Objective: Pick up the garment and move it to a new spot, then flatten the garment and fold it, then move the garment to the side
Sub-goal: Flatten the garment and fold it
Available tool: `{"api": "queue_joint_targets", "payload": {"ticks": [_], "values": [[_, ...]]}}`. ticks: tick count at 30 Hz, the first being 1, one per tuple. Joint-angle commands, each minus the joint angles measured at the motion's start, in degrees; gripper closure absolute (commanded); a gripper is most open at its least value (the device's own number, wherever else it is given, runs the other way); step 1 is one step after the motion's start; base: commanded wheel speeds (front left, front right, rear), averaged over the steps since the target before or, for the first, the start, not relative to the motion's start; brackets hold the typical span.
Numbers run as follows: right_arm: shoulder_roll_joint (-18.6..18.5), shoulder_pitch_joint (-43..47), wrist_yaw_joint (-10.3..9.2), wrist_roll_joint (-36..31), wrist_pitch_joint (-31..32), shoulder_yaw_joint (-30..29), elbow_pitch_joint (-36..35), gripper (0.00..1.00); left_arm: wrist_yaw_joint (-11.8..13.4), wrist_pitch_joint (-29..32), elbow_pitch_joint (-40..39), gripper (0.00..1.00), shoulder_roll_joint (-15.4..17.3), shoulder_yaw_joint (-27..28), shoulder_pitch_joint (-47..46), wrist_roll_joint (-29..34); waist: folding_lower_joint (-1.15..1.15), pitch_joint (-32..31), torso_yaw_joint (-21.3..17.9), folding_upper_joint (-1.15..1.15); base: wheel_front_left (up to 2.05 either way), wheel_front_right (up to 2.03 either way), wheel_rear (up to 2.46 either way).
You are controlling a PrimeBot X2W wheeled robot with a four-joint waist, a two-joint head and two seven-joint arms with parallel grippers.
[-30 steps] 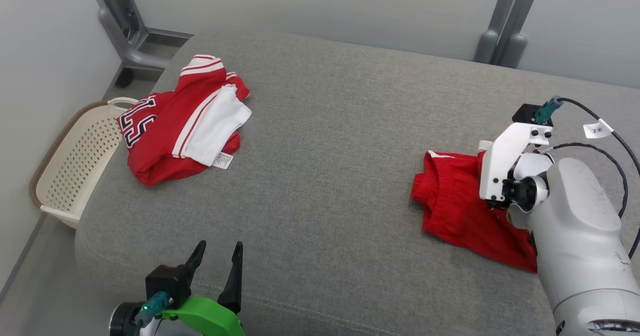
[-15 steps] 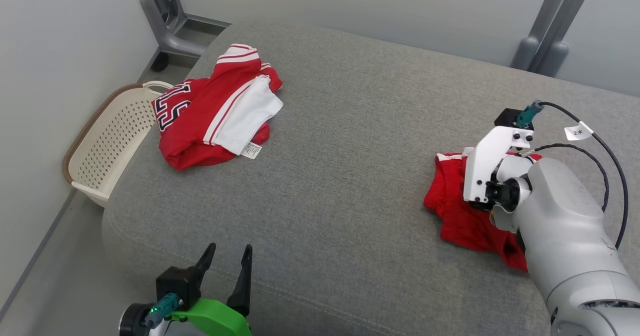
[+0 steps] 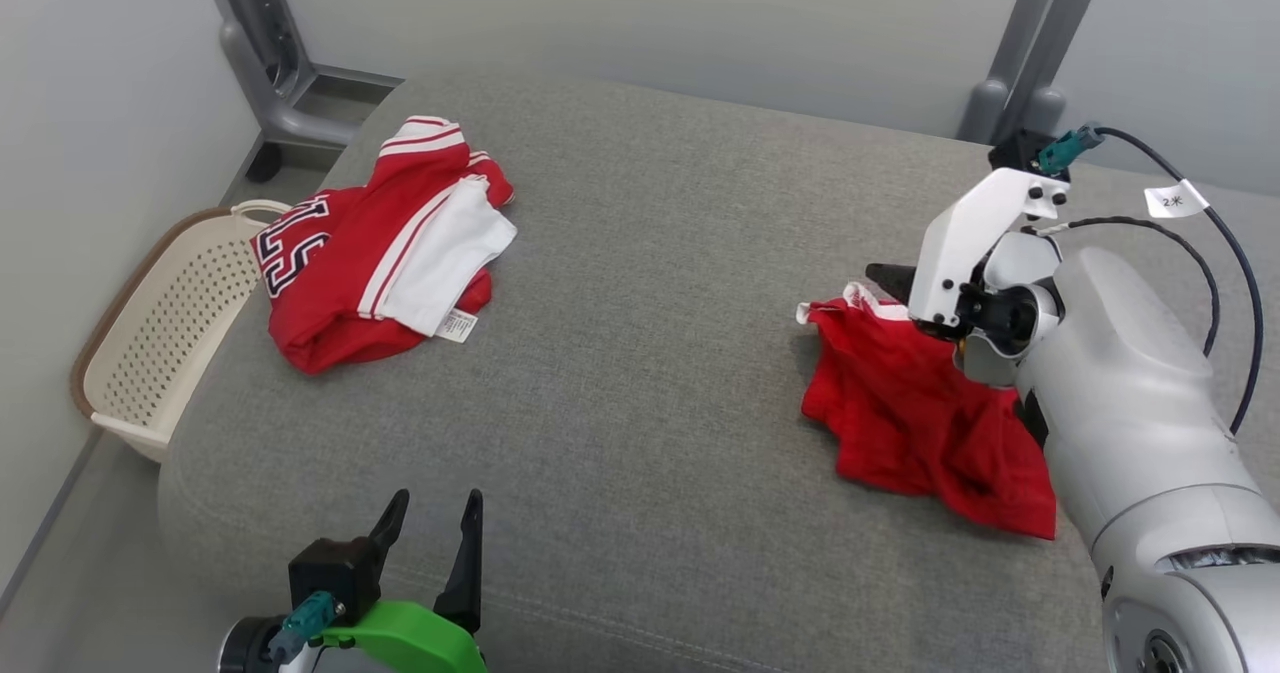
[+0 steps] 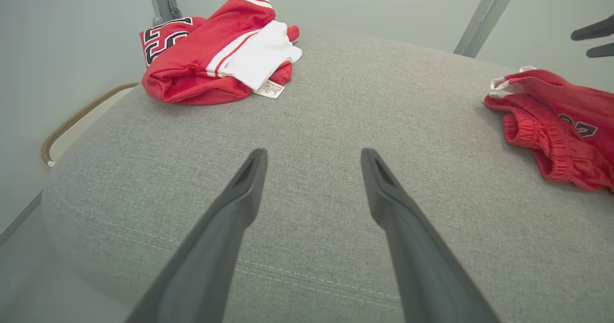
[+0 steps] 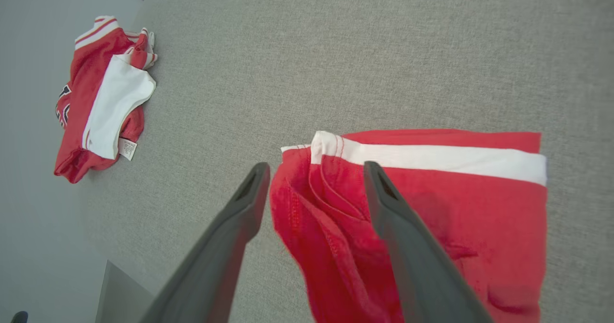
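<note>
Nearest, the left pincer (image 3: pixel 436 501) hangs spread and empty over the front edge of the grey cushion (image 3: pixel 650 283). Further back on the right, the right pincer (image 5: pixel 314 169) stands spread over the crumpled red shorts (image 3: pixel 905 408), gripping nothing. At the far left lie a red jersey (image 3: pixel 350 273) and a basket (image 3: pixel 150 333).

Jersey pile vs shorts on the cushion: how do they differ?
The jersey sits far left by the basket; the shorts lie right, below the open right gripper. The jersey is bunched in a thick heap; the shorts spread flatter, though wrinkled. The jersey shows a large white panel and tag; the shorts a narrow white band. Both red and white, resting on the grey cushion.
</note>
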Motion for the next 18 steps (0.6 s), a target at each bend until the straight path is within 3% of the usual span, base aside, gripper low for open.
{"api": "queue_joint_targets", "payload": {"ticks": [1, 10, 11, 12, 13, 14, 15, 18], "values": [[-1.3, 0.6, -0.02, -1.4, -1.4, -0.1, -0.5, 0.00, 0.3, -0.4, -0.2, 0.00, 0.4, 0.2, 0.6, -0.6, 0.00, -0.8, -1.8, 0.00, 0.00, 0.00, 0.00], [-5.7, 6.3, -0.02, -5.6, -7.2, -2.6, -0.4, 0.00, 0.4, -0.5, -0.4, 0.00, 0.3, -0.2, 0.4, -0.9, 0.00, -1.0, -4.4, 0.00, 0.00, 0.00, 0.00], [-5.8, 7.0, -0.02, -5.8, -7.6, -3.0, -0.2, 0.09, 0.5, -0.6, -0.4, 0.00, 0.3, -0.2, 0.2, -0.9, 0.00, -0.9, -4.6, 0.00, 0.00, 0.00, 0.00], [-5.9, 7.7, -0.02, -6.2, -7.9, -3.3, -0.1, 0.54, 0.5, -0.6, -0.4, 0.00, 0.3, -0.2, 0.1, -1.0, 0.00, -0.8, -4.7, 0.00, 0.00, 0.00, 0.00], [-5.9, 7.7, -0.02, -6.2, -7.9, -3.3, -0.1, 0.54, 0.5, -0.6, -0.4, 0.00, 0.3, -0.2, 0.1, -1.0, 0.00, -0.8, -4.7, 0.00, 0.00, 0.00, 0.00], [-6.0, 8.3, -0.02, -6.4, -8.3, -3.6, -0.1, 0.87, 0.5, -0.7, -0.4, 0.00, 0.3, -0.2, 0.0, -1.0, 0.00, -0.6, -4.8, 0.00, 0.00, 0.00, 0.00], [-6.0, 8.9, -0.02, -6.8, -8.5, -3.8, 0.0, 1.00, 0.5, -0.7, -0.4, 0.00, 0.4, -0.2, -0.2, -1.0, 0.00, -0.5, -4.9, 0.00, 0.00, 0.00, 0.00], [-5.8, 10.4, -0.02, -7.4, -9.1, -4.4, 0.1, 1.00, 0.4, -0.8, -0.2, 0.00, 0.4, -0.4, -0.6, -1.1, 0.00, 0.0, -5.0, 0.00, 0.00, 0.00, 0.00]]}}
